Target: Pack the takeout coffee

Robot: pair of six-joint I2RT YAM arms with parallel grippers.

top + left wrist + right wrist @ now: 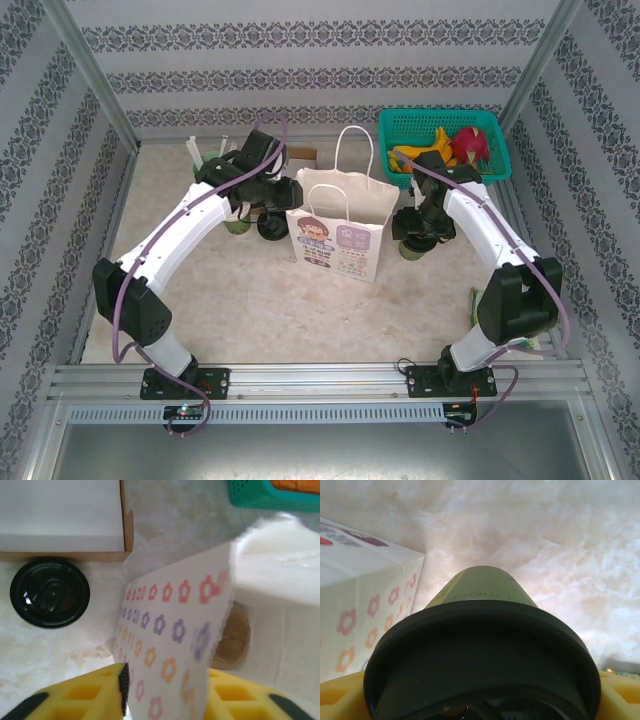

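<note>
The takeout coffee [485, 592], a green paper cup under a black lid [480, 655], is held upright just above the table by my right gripper [480, 700], whose yellow fingers [340, 695] press its sides. From above, that right gripper [415, 240] and the cup [411, 251] hang just right of the white paper bag [340, 225]. The bag stands open in the middle of the table. My left gripper [275, 195] is closing on the bag's left wall. The flower-printed wall [170, 630] runs between the left gripper's [167, 695] fingers [122, 685].
A loose black lid [50, 592] lies left of the bag beside a cardboard box [60, 525]. A green cup [237, 222] stands under the left arm. The teal basket [440, 114] of toys sits at the back right. Something round and brown [235, 635] lies inside the bag.
</note>
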